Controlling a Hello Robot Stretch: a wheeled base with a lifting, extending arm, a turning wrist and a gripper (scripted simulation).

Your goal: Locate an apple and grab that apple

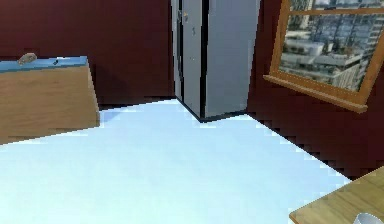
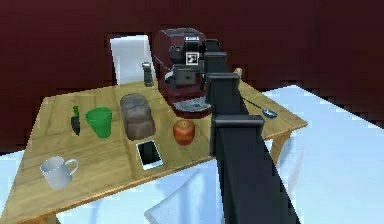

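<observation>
Claw: the claw sits at the far end of the dark arm, above the wooden table and in front of a dark red coffee machine.
Claw state: I cannot tell whether it holds anything, because the machine and the tabletop lie right behind its tip.
Apple: the apple, red with a yellowish side, stands on the table on the near side of the claw, just left of the arm.
Left of the claw: a bread loaf, then a green cup, then a thin dark thing that is too small to name.
Nearer than the apple: a white phone lies flat, and a white mug stands at the near left corner.
Beyond the claw: a grey shaker and a white chair.
Right of the arm: a spoon lies on the table.
Writing: the white squares by the claw carry black marks, too small to read as words.
Forward view: a wooden counter with a blue top, a tall grey fridge, a window looking onto city buildings, dark red walls and a pale floor.
</observation>
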